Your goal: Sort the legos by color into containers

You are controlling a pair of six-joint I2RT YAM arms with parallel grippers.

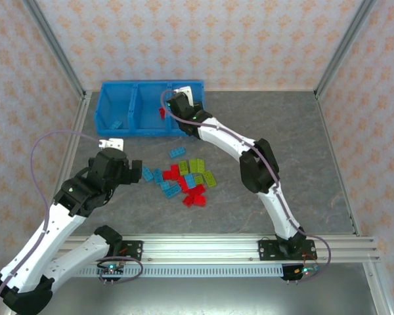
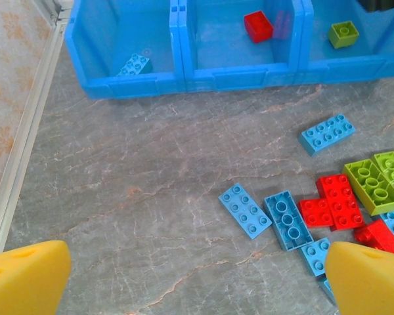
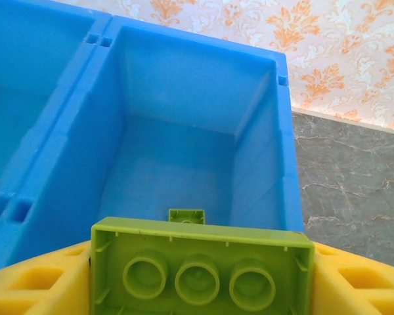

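Because green belongs in the end compartment (image 3: 184, 105), your right jaws pinch a lime brick (image 3: 201, 266) just over it, above the green brick (image 3: 186, 215) lying inside. Your left jaws hang spread, loose bricks (image 2: 335, 197) just ahead of them.

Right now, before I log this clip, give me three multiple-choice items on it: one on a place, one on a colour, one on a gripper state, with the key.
1. The right gripper hangs over which compartment? A left B middle C right
2. The brick in the middle compartment is: A red B lime green C light blue
3. The left gripper is: A shut, empty B open, holding nothing C shut on a blue brick
Key: 1 C, it holds a lime green brick above the end compartment, with bare table beyond that wall; 2 A, a red brick lies there; 3 B, its fingers stand wide apart over the table.
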